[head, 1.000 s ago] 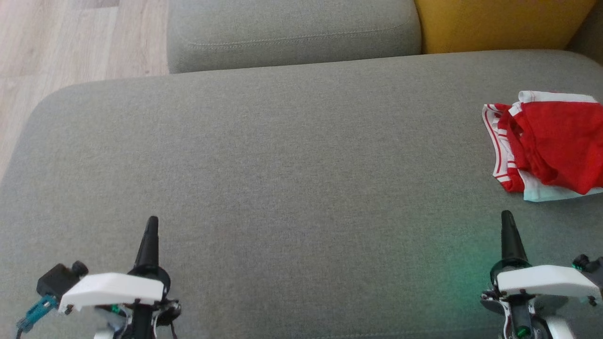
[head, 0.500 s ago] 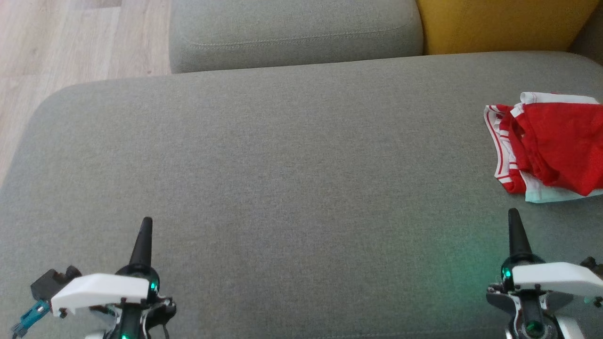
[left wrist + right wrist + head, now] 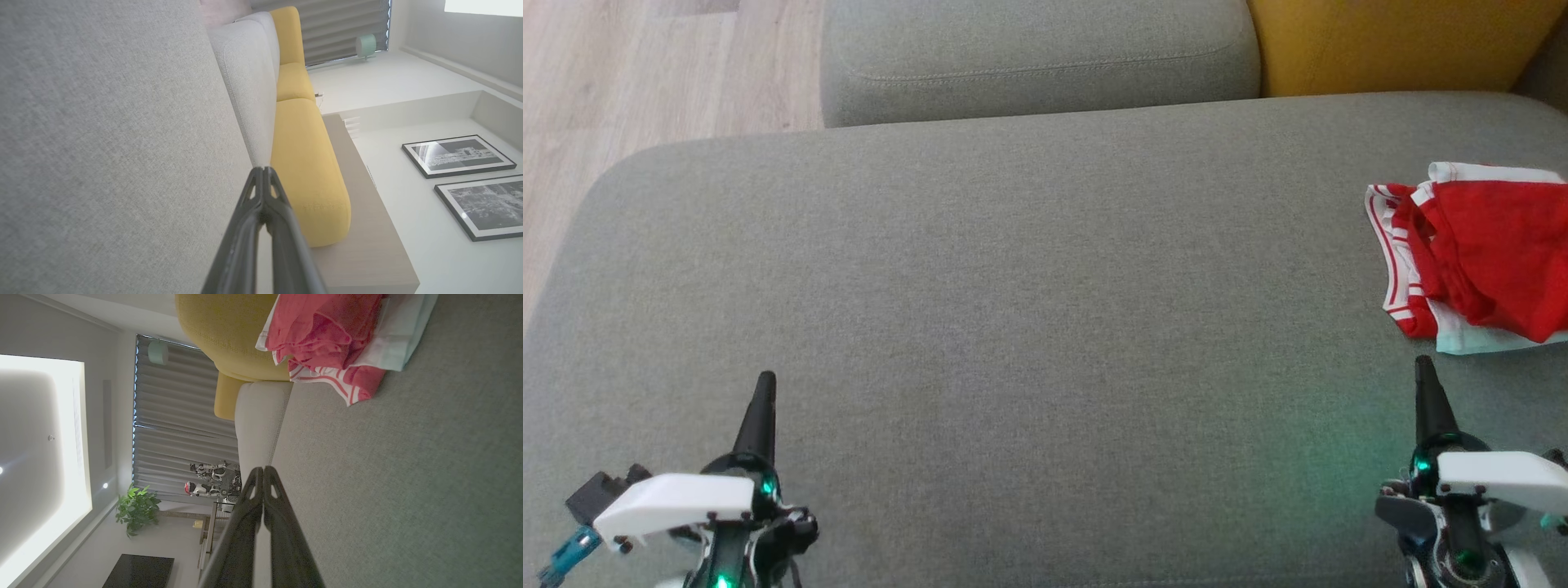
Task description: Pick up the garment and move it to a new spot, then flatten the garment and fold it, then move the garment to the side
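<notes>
Head view gives me the red-and-white garment (image 3: pixel 1478 253) lying crumpled at the right edge of the frame on the grey sofa seat (image 3: pixel 1045 286), with my right gripper (image 3: pixel 1423 363) just below it and not touching. My left gripper (image 3: pixel 765 380) sits at the lower left, well apart from it. Both wrist views show me each pair of fingers pressed together on nothing.

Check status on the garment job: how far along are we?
Done: nothing, by the look of it. The red-and-white garment lies bunched at the right edge of the grey sofa seat, not flat or folded. In hand: nothing; the left gripper and right gripper are both shut and empty, the right one's tip just short of the garment. Left: pick up, move, flatten, fold, set aside.
</notes>
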